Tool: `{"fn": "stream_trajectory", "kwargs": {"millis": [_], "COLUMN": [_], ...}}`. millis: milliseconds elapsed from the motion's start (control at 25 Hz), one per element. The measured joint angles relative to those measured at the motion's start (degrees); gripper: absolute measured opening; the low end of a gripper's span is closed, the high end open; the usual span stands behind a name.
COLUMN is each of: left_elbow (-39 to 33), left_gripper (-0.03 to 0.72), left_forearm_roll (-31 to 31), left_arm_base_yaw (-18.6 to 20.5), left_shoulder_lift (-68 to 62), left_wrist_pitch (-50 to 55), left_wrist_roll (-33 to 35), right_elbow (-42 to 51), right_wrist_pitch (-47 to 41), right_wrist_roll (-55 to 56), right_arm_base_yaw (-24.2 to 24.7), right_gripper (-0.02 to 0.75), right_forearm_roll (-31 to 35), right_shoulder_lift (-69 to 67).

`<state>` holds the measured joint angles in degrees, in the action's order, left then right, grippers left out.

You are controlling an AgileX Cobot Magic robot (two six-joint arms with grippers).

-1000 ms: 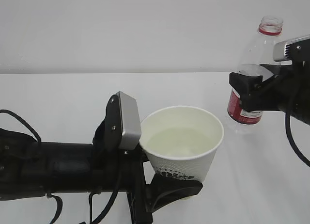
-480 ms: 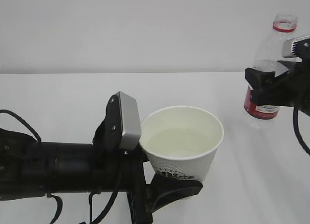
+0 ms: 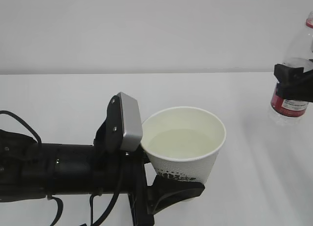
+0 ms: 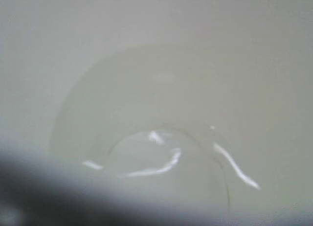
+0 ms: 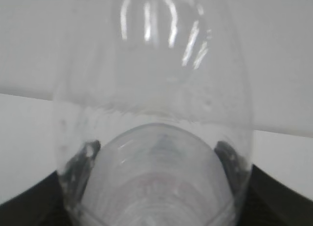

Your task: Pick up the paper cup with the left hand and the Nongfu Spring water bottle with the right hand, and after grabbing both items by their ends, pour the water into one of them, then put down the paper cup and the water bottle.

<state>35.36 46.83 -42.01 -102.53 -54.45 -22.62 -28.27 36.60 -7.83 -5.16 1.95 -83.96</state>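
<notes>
Left pincer [image 3: 168, 189] clamped on base of paper cup [image 3: 185, 147], cup upright above the counter [image 3: 63, 99], low centre. Right pincer [image 3: 293, 84] clamped around Nongfu Spring water bottle [image 3: 292, 79] at its red label, bottle upright at far right edge. Over the last second the bottle has travelled right, away from the cup: pour judged complete, set-down remaining. Water [image 4: 161, 157] fills the cup's cream interior; bottle looks near empty, clear, ribbed

The right hand [image 3: 296, 81] has carried the Nongfu Spring water bottle [image 3: 292, 84] rightward, away from the paper cup [image 3: 183, 145].
</notes>
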Motion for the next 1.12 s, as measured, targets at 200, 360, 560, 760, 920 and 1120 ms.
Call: {"fn": "stream_trajectory", "kwargs": {"millis": [200, 360, 560, 760, 920, 1120], "left_elbow": [0.0, 0.0, 0.0, 0.0, 0.0, 0.0], "left_gripper": [0.475, 0.475, 0.475, 0.475, 0.475, 0.475], "left_forearm_roll": [0.0, 0.0, 0.0, 0.0, 0.0, -0.5], "left_arm_base_yaw": [0.0, 0.0, 0.0, 0.0, 0.0, 0.0], "left_shoulder_lift": [0.0, 0.0, 0.0, 0.0, 0.0, 0.0], "left_wrist_pitch": [-0.1, -0.1, -0.1, -0.1, -0.1, -0.1], "left_wrist_roll": [0.0, 0.0, 0.0, 0.0, 0.0, 0.0], "right_elbow": [0.0, 0.0, 0.0, 0.0, -0.2, -1.9], "right_wrist_pitch": [1.2, 2.1, 3.0, 5.0, 6.6, 7.9], "right_wrist_roll": [-0.3, -0.3, 0.7, 3.4, 3.8, 3.9], "right_arm_base_yaw": [2.8, 3.3, 3.3, 3.3, 3.3, 3.3], "right_gripper": [0.517, 0.517, 0.517, 0.517, 0.517, 0.517], "right_forearm_roll": [0.0, 0.0, 0.0, -0.9, -1.3, -1.9], "right_shoulder_lift": [0.0, 0.0, -0.4, -4.2, -6.9, -9.7]}}
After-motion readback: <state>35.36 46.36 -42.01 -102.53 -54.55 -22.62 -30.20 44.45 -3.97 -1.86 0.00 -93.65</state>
